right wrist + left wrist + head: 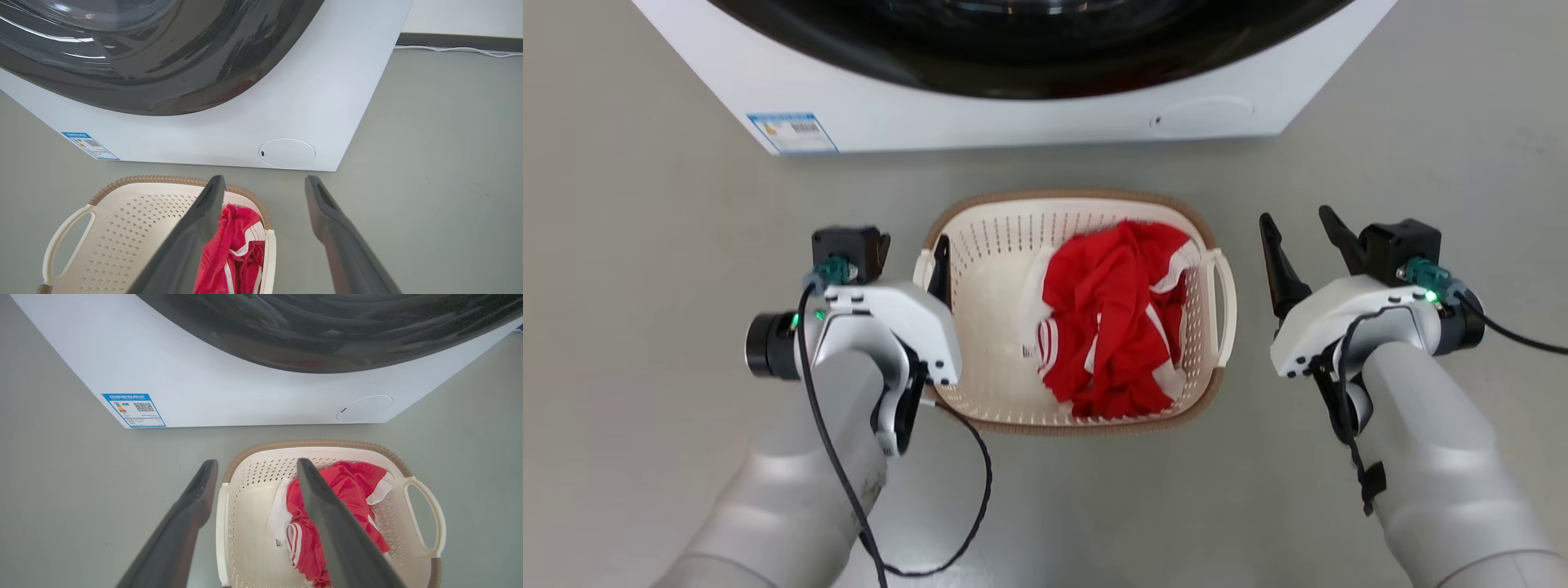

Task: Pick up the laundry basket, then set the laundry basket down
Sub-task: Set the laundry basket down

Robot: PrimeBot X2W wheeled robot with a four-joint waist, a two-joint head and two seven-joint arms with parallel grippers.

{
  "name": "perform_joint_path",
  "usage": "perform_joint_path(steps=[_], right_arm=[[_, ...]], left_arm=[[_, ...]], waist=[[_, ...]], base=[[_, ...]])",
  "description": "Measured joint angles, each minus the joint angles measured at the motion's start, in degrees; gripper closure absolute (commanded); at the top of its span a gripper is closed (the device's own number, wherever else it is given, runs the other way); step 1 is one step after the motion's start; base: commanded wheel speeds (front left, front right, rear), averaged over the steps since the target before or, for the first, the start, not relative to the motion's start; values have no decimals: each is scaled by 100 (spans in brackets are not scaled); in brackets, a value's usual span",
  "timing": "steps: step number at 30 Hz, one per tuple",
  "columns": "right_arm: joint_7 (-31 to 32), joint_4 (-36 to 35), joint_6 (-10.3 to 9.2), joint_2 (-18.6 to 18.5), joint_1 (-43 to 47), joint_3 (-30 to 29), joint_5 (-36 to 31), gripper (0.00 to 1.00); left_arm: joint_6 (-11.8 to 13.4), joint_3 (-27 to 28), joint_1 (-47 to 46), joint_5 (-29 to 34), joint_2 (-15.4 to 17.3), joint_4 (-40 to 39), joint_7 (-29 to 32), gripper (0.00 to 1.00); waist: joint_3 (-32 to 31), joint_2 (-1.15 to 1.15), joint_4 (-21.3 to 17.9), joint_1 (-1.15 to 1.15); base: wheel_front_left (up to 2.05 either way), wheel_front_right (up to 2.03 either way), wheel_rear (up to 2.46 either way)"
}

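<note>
Bare floor (1380, 163) lies open on both sides of the basket (1078, 198), with a narrower strip between it and the washer (1013, 118) behind. Inside, red cloth (1111, 327) fills the right half; the left half is free.

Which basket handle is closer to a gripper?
The left handle: the left gripper's open fingers hover above it, neither inside the laundry basket. The right handle has bare floor between it and the open right gripper.

washer (253, 388) | blue-edged sticker (134, 410) with QR code | print too small to read
</note>
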Motion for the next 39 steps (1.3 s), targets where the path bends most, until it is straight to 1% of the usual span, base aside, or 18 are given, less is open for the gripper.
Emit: perform_joint_path(steps=[6,16,19,27,29,39], right_arm=[[-9,-379,0,10,374,-78,-108,0],[-10,-1078,0,31,1242,-175,-252,0],[-10,-1221,0,37,1496,-207,-293,0],[-10,-1533,0,52,2159,-260,-347,0],[-10,-1636,0,54,2322,-249,-346,0],[-10,-2039,0,65,2799,-205,-346,0]], left_arm=[[-10,568,549,444,27,-437,0,0],[-260,1445,1597,1058,33,-1025,0,0],[-346,1645,1925,1220,60,-1135,0,0],[-412,2179,2733,1510,75,-1480,0,0],[-463,2294,2892,1614,71,-1586,0,0],[-564,2764,3511,1934,40,-2060,0,0]], waist=[[-463,0,14,0],[-1343,0,74,0],[-1626,0,82,0],[-2332,0,93,0],[-2479,0,98,0],[-2941,0,81,0]], base=[[0,0,0],[0,0,0],[0,0,0],[0,0,0],[0,0,0],[0,0,0]])
